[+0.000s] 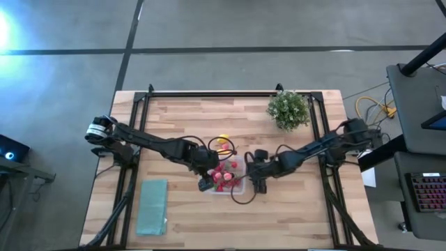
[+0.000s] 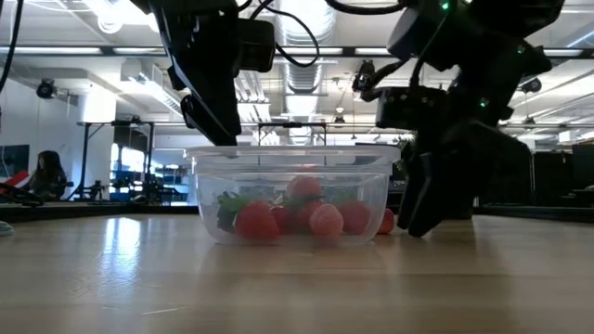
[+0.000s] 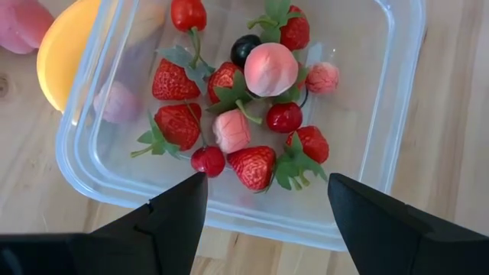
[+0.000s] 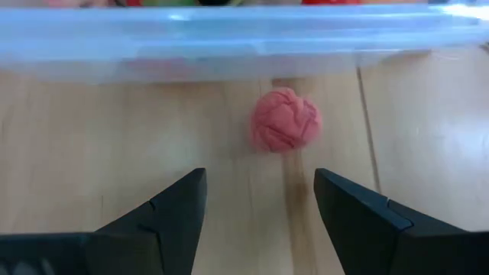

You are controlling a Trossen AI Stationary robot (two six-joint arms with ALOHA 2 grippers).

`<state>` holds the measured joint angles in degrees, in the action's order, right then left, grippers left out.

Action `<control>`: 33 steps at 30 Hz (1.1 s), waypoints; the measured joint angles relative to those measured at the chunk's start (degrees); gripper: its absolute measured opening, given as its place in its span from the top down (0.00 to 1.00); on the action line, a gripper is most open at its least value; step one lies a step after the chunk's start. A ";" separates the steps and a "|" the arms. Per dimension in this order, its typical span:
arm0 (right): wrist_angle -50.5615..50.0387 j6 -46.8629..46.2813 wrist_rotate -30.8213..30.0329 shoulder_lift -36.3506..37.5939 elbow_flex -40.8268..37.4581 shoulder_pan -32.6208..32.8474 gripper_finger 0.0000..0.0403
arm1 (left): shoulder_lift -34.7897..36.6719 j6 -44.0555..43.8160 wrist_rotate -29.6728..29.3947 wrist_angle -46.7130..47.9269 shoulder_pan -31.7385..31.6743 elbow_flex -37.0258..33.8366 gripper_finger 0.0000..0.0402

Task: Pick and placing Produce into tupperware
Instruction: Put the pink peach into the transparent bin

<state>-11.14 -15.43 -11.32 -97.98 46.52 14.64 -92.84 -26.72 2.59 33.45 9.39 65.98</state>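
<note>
The tupperware [image 1: 228, 183], a clear box with rounded corners, stands on the table and holds several red strawberries, cherries and pink pieces [image 3: 229, 114]. My left gripper [image 3: 267, 179] hovers open above the box's left rim [image 2: 209, 153], touching nothing. My right gripper [image 4: 260, 176] is open and low at the box's right side. A small pink-red berry [image 4: 285, 121] lies on the wood between the fingertips and the box wall [image 4: 229, 46]. A yellow lemon [image 3: 65, 53] and a pink piece [image 3: 23, 23] rest on the table outside the box.
A green bushy potted plant [image 1: 288, 109] stands toward the far right of the table. A flat teal-green rectangle [image 1: 152, 206] lies near the left front. Black cables on my arms loop in the air above the table. Bare wood lies along the near edge.
</note>
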 joint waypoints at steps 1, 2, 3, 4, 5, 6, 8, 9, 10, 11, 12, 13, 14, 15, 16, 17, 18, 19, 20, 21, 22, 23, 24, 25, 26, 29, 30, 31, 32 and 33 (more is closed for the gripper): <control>-0.07 0.68 -0.07 -0.43 0.53 -0.24 0.42 | 0.00 0.00 0.02 -0.01 0.00 0.00 0.36; 0.12 1.35 -0.02 -0.76 0.93 -0.43 0.42 | 0.00 0.00 0.01 0.04 0.00 0.00 0.36; 0.18 2.05 0.12 -1.16 1.18 -0.52 0.42 | 0.00 0.00 0.02 0.05 0.00 0.00 0.36; 0.23 2.74 0.06 -1.34 1.49 -0.63 0.42 | 0.00 -0.02 0.01 0.05 0.00 0.00 0.36; 0.54 3.29 -0.30 -1.40 1.73 -0.72 0.42 | 0.00 -0.02 -0.02 0.01 0.00 0.00 0.36; 1.29 3.88 -0.59 -1.49 1.90 -0.89 0.42 | 0.00 -0.02 0.00 0.06 0.00 0.00 0.36; 2.18 4.95 -0.80 -1.50 1.93 -1.43 0.42 | 0.00 -0.02 -0.07 0.04 0.00 0.00 0.36; 2.72 5.36 -0.91 -1.49 1.93 -1.68 0.42 | 0.00 -0.02 -0.07 0.04 0.00 0.00 0.36; 2.93 5.46 -0.89 -1.48 1.93 -1.98 0.42 | 0.00 -0.02 -0.08 0.04 0.00 0.00 0.36; 2.69 5.78 -0.87 -1.49 1.87 -2.35 0.42 | 0.00 -0.02 -0.15 0.06 0.00 0.00 0.36; 2.61 6.03 -0.74 -1.48 1.85 -2.65 0.42 | 0.00 -0.02 -0.25 0.03 0.00 0.00 0.36; 2.76 6.27 -0.52 -1.55 1.84 -2.88 0.42 | 0.00 -0.02 -0.36 0.01 0.00 0.00 0.36; 2.77 6.43 -0.29 -1.57 1.81 -3.10 0.42 | 0.00 -0.02 -0.42 0.04 0.00 0.00 0.36; 2.70 6.48 -0.14 -1.59 1.71 -3.30 0.42 | 0.00 -0.02 -0.44 0.04 0.00 0.00 0.36; 2.70 6.51 0.47 -1.59 1.60 -3.44 0.42 | 0.00 -0.03 -0.44 0.02 0.00 0.00 0.36; 2.82 6.52 1.04 -1.59 1.53 -3.62 0.42 | 0.00 -0.04 -0.46 0.02 0.00 0.00 0.36; 3.04 6.51 1.12 -1.59 1.44 -3.65 0.42 | 0.00 -0.04 -0.48 0.02 0.00 0.00 0.36; 3.12 6.54 1.20 -1.59 1.33 -3.67 0.43 | 0.00 -0.02 -0.53 0.02 -0.02 0.00 0.36; 3.24 6.68 1.23 -1.59 1.24 -3.71 0.44 | 0.00 -0.02 -0.63 0.00 0.00 0.00 0.36; 3.51 6.71 1.23 -1.59 1.14 -3.75 0.44 | 0.00 -0.02 -0.86 0.02 -0.02 0.00 0.36; 3.95 6.72 1.26 -1.59 1.01 -3.80 0.45 | 0.00 -0.03 -1.25 0.02 -0.02 0.00 0.36; 4.35 6.72 1.26 -1.59 0.97 -3.84 0.47 | 0.00 0.00 -1.52 0.00 -0.02 0.00 0.36; 4.69 6.71 1.29 -1.59 0.97 -3.92 0.48 | 0.00 0.02 -1.67 0.00 -0.02 0.00 0.36; 5.03 6.72 1.28 -1.59 0.97 -3.96 0.49 | 0.00 0.02 -1.77 0.02 -0.03 0.00 0.36; 5.43 6.74 1.28 -1.59 0.95 -4.00 0.51 | 0.00 0.02 -1.95 0.00 -0.05 0.00 0.36; 6.74 7.00 1.30 -1.59 0.95 -4.20 0.55 | 0.00 0.02 -2.40 -0.02 -0.05 0.02 0.36; 6.78 7.12 1.30 -1.59 0.95 -4.20 0.57 | 0.00 0.02 -2.50 -0.04 -0.06 0.02 0.36; 6.76 7.14 1.34 -1.59 0.92 -4.20 0.58 | 0.00 0.02 -2.55 -0.04 -0.07 0.02 0.36; 6.76 7.14 1.47 -1.59 0.84 -4.20 0.59 | 0.00 0.02 -2.56 -0.04 -0.13 0.02 0.36; 6.76 7.12 1.49 -1.59 0.69 -4.20 0.61 | 0.00 0.03 -2.55 -0.04 -0.13 0.02 0.36</control>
<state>-4.38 -8.31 -9.82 -99.57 47.21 10.44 -92.84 -26.69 0.05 33.41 9.26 66.00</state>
